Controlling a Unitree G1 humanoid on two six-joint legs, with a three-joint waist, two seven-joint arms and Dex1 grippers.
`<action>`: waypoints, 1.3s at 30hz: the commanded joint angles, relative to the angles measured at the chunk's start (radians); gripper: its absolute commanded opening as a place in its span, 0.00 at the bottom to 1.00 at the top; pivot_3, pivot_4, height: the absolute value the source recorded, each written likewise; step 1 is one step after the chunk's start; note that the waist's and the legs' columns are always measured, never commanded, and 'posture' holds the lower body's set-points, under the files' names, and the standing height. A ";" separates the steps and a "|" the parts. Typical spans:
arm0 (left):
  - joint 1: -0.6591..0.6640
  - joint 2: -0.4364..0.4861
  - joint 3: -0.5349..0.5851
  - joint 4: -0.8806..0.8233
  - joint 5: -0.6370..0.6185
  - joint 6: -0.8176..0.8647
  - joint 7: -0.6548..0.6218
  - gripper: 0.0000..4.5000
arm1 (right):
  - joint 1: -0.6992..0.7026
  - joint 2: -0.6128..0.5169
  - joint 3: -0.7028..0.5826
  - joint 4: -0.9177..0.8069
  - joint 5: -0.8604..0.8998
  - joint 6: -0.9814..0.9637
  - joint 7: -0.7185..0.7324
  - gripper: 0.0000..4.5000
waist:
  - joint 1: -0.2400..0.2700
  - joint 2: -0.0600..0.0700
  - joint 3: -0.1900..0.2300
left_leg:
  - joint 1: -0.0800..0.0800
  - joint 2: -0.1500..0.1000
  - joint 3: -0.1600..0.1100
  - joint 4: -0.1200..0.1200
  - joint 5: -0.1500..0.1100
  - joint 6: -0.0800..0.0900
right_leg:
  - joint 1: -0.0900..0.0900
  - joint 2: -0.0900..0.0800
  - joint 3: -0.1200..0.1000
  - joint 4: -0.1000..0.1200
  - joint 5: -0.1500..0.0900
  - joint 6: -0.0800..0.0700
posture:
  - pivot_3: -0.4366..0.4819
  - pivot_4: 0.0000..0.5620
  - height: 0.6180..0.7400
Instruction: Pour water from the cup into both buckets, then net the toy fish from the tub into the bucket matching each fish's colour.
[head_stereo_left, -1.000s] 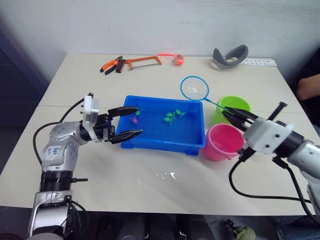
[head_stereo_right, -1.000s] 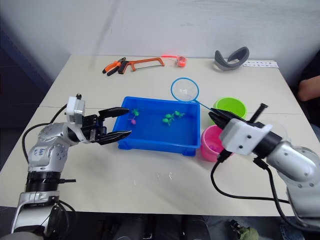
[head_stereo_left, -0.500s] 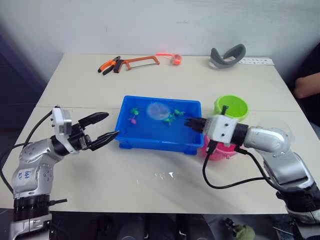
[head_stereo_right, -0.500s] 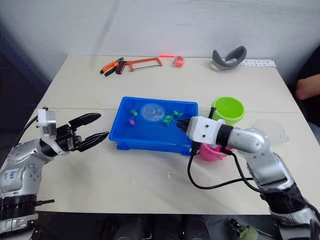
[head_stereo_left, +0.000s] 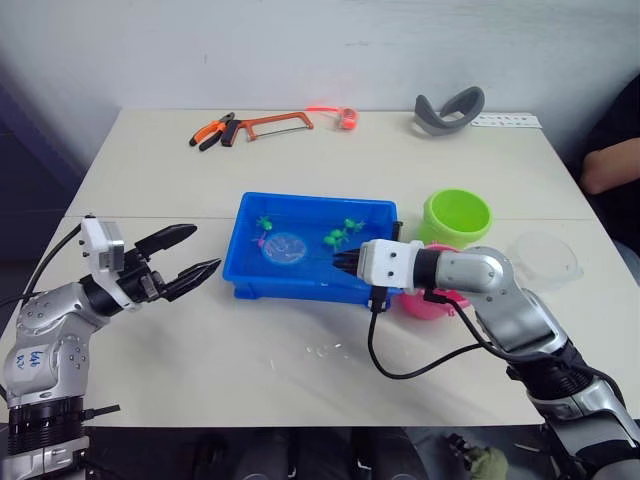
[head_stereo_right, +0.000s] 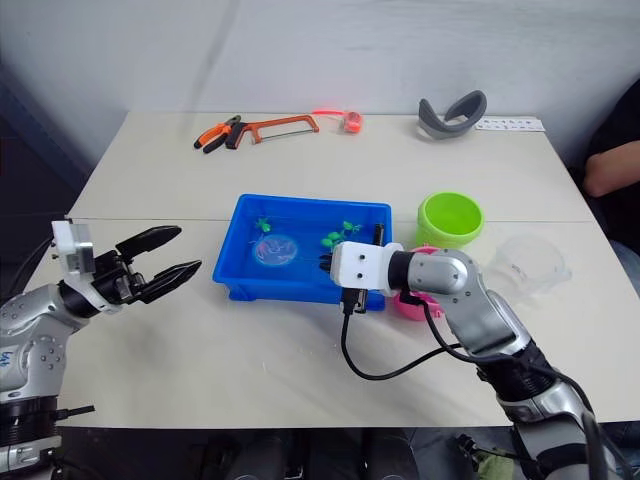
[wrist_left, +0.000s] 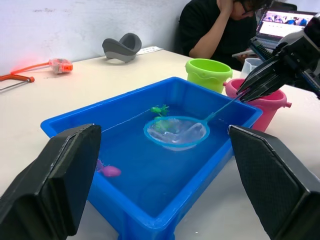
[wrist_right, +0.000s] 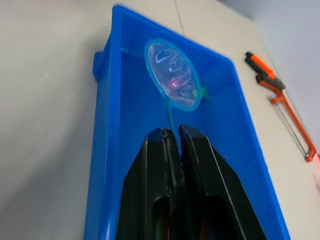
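The blue tub (head_stereo_left: 300, 291) sits mid-table and holds water, green toy fish (head_stereo_left: 338, 236) and a pink fish (wrist_left: 110, 171). The net (head_stereo_left: 284, 247) lies with its hoop dipped in the tub's left half. My right gripper (head_stereo_left: 340, 262) is shut on the net's thin handle at the tub's near right rim. Through the mesh (wrist_right: 172, 74) a pink and a green fish show. My left gripper (head_stereo_left: 205, 247) hangs open left of the tub, holding nothing. The green bucket (head_stereo_left: 457, 217) and pink bucket (head_stereo_left: 440, 301) stand right of the tub. The clear cup (head_stereo_left: 545, 258) stands further right.
A hacksaw (head_stereo_left: 275, 124), orange pliers (head_stereo_left: 212, 131), a small red-orange item (head_stereo_left: 345, 116) and a grey curved object (head_stereo_left: 450, 108) lie along the table's far edge. A person (wrist_left: 220, 30) sits beyond the table's right side.
My right gripper swung the net from above the buckets leftward and down into the tub. My left gripper drew back from the tub's left rim, staying open.
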 joint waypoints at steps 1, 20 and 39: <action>0.015 0.068 0.053 0.028 -0.020 -0.006 -0.040 0.98 | -0.074 0.009 0.062 0.036 -0.094 -0.047 0.019 0.00 | -0.003 0.000 0.000 | 0.000 0.000 0.000 0.000 0.000 0.000 | 0.000 0.000 0.000 0.000 0.000 0.000 | 0.48 0.27 1.00; -0.006 0.173 0.049 0.084 -0.025 0.005 -0.119 0.98 | -0.236 0.233 0.157 0.329 -0.241 0.011 -0.005 0.00 | -0.026 0.000 0.000 | -0.001 0.000 0.000 -0.001 0.000 -0.001 | -0.001 0.000 0.000 0.001 0.000 -0.001 | 0.48 0.27 1.00; 0.015 0.148 0.050 0.061 -0.025 -0.005 -0.105 0.98 | -0.262 0.304 0.146 0.449 -0.305 -0.224 -0.184 0.00 | -0.030 0.000 0.000 | -0.001 0.001 0.000 -0.002 -0.001 -0.002 | -0.002 0.001 0.000 0.001 0.000 -0.001 | 0.48 0.27 1.00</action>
